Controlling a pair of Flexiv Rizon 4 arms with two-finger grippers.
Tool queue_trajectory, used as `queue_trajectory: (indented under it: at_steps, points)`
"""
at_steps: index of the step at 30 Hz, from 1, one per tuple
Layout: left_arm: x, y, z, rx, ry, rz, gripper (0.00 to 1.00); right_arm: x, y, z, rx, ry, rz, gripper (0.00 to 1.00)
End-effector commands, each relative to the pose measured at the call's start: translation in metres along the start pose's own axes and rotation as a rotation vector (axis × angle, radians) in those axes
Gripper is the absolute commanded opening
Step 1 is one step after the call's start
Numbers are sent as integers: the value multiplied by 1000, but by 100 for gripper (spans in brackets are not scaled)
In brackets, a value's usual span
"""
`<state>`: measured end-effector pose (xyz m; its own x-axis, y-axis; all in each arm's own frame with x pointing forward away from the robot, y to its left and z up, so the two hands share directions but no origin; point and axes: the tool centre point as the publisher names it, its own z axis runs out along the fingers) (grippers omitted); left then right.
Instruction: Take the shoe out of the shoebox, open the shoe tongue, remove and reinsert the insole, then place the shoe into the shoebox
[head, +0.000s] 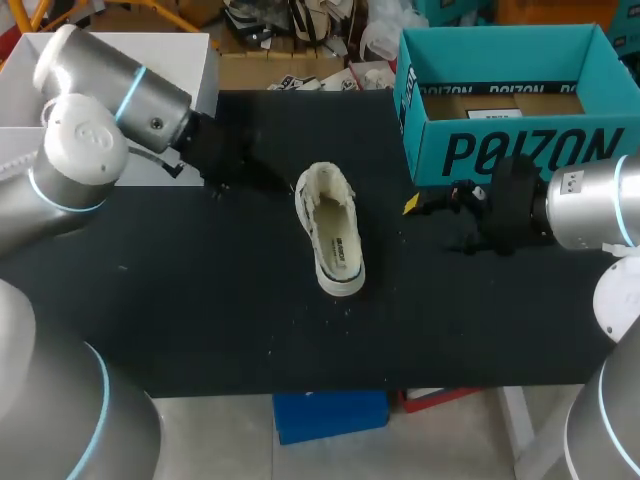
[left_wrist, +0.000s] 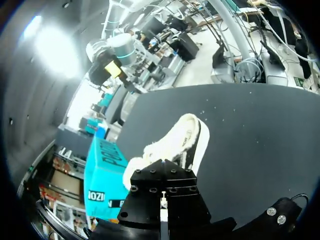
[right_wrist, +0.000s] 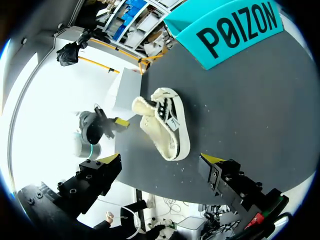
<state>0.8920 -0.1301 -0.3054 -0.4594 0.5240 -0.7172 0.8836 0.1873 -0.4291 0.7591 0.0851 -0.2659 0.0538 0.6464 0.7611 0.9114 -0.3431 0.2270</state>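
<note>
The shoe (head: 331, 240), a pale low sneaker with dark markings and a fuzzy lining round its opening, sits on its sole near the middle of the black desk (head: 200, 310), outside the shoebox (head: 500, 150). Its toe points toward the desk's far edge and its heel toward the near edge. The teal shoebox stands open at the far right of the desk, well apart from the shoe, and its brown floor shows inside. The left tool (head: 245, 178) hangs low over the desk just beside the toe end of the shoe, on the shoe's left. It is closed, but whether it touches the shoe cannot be told, since its own wrist view shows only the black mount with the shoe lying ahead of it. The right tool (right_wrist: 160, 161) hovers to the right of the shoe, in front of the shoebox's printed wall. Its 2 yellow-tipped fingers (right_wrist: 111, 159) are spread wide with nothing between them, and the shoe lies ahead of them without touching.
</note>
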Motion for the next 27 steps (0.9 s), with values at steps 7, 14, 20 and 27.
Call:
queue_trajectory:
  at_steps: [7,14,20,27]
  points:
    - [-15,38,-15,-231,-234,-43,0,0,0,0,1,-1,1,100]
    - [-31,61,13,-280,-114,-8,0,0,0,0,1,-1,1,100]
    - [-29,65,37,-246,-68,-10,0,0,0,0,1,-1,1,100]
    - [-22,46,47,-197,-30,35,0,0,0,0,1,-1,1,100]
